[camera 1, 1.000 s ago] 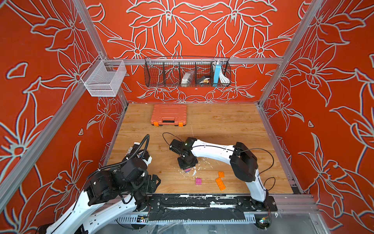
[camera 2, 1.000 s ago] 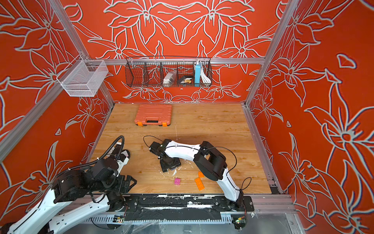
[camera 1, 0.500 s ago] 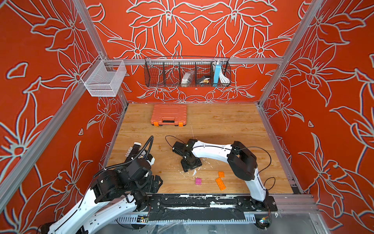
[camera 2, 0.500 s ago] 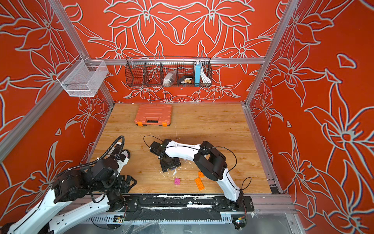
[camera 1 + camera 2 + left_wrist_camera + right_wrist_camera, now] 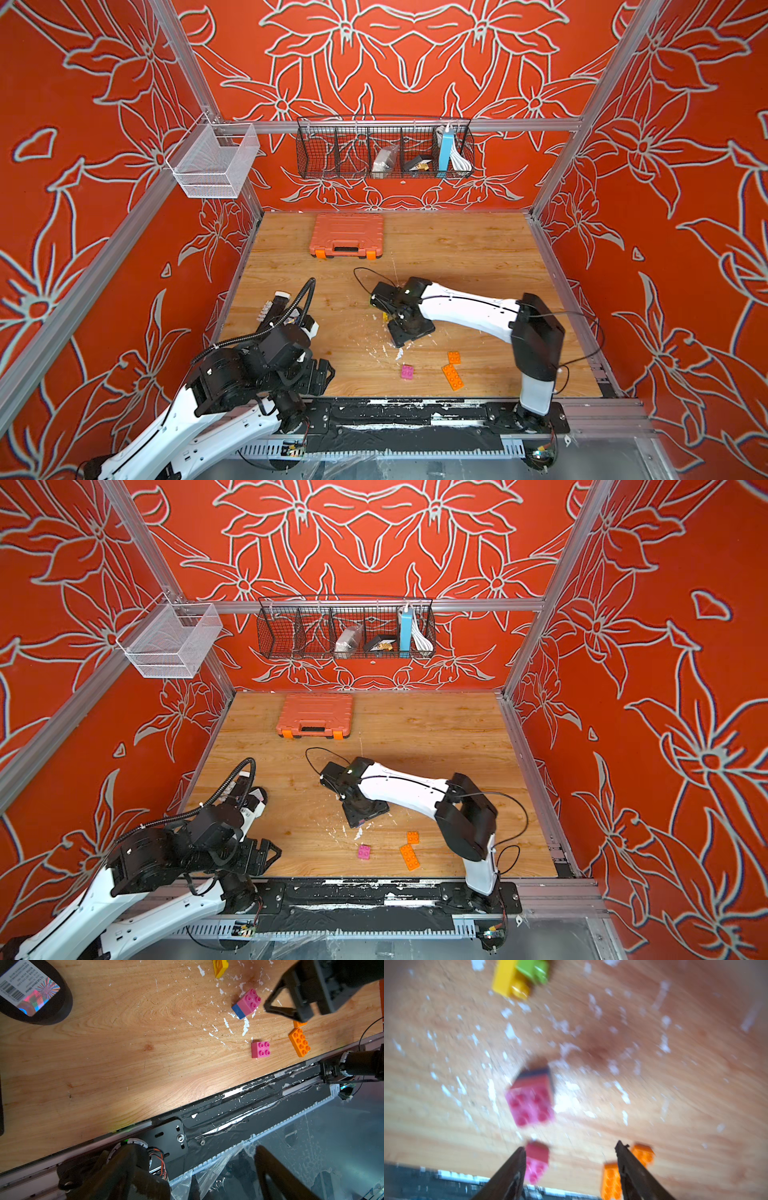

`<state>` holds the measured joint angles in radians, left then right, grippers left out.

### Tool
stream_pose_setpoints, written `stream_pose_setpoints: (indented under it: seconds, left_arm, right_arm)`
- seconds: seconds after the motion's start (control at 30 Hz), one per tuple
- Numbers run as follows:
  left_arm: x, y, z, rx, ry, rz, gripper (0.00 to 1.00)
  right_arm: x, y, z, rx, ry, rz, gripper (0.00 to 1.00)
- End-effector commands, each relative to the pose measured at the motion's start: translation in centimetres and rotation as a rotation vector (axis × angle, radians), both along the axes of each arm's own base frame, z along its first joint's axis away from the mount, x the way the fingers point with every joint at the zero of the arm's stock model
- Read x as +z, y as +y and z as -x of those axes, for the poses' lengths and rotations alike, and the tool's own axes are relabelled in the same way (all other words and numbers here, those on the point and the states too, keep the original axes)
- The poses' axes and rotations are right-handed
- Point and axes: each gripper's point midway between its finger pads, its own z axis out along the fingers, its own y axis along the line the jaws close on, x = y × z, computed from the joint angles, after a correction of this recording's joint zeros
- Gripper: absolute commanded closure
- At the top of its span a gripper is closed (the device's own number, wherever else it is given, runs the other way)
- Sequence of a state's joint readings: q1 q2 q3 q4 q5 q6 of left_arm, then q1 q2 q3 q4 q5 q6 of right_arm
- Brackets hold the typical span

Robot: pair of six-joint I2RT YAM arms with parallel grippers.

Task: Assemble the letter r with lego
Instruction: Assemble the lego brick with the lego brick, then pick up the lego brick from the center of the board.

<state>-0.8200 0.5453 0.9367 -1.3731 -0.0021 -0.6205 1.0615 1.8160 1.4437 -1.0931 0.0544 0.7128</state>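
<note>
A pink brick on a blue one (image 5: pixel 247 1003) (image 5: pixel 532 1099) stands free on the wooden table, and my right gripper (image 5: pixel 570 1147) (image 5: pixel 409 328) hangs open and empty just above it. Toward the front edge lie a single pink brick (image 5: pixel 407 372) (image 5: pixel 260 1049), a long orange brick (image 5: pixel 453 377) and a small orange brick (image 5: pixel 454 357). A yellow brick (image 5: pixel 508 980) joined to a green one (image 5: pixel 533 969) lies farther back. My left gripper (image 5: pixel 207 1178) (image 5: pixel 316 376) is open and empty over the front left rail.
An orange toolbox (image 5: pixel 346 235) lies at the back of the table. A black wire basket (image 5: pixel 384 149) hangs on the back wall and a white mesh basket (image 5: pixel 214 160) on the left post. White flecks mark the wood around the bricks. The black front rail (image 5: pixel 415 409) borders the table.
My right gripper has opened and let go of the pink-on-blue stack, which now stands free on the table. The left arm has shifted only slightly.
</note>
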Motion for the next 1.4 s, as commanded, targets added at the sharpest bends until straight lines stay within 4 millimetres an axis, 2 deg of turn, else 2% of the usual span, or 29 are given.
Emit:
stream_pose_setpoints:
  seconds: [0.0,0.13,0.37,0.47,0.67,1.07,1.17,1.37]
  left_arm:
    - [0.7,-0.6,-0.5,-0.020,-0.019,0.006,0.10]
    - [0.6,-1.1,-0.8,-0.026,-0.014,0.006,0.10]
    - [0.3,-1.3,-0.9,-0.031,0.005,-0.009,0.10]
    - [0.0,-1.3,-0.9,-0.030,0.019,-0.023,0.11]
    - [-0.3,-1.2,-1.1,-0.012,0.032,-0.043,0.11]
    - [-0.5,-0.7,-1.2,0.018,0.036,-0.064,0.10]
    - [-0.6,-0.9,-1.2,0.013,0.042,-0.069,0.10]
    - [-1.0,-1.2,-1.4,-0.001,0.066,-0.090,0.10]
  right_arm:
    - [0.7,-3.4,1.0,-0.001,-0.005,0.033,0.31]
    - [-0.6,-6.3,4.2,-0.038,0.059,-0.003,0.31]
    - [-4.1,-8.9,7.4,-0.128,0.120,-0.073,0.34]
    - [-4.8,-9.6,7.8,-0.124,0.131,-0.043,0.36]
    - [-5.1,-9.5,7.8,-0.093,0.141,-0.032,0.40]
    - [-5.9,-11.0,8.9,-0.061,0.185,0.027,0.55]
    - [-6.4,-11.2,9.0,-0.058,0.194,0.028,0.63]
    - [-6.8,-11.7,9.6,-0.041,0.225,0.059,0.60]
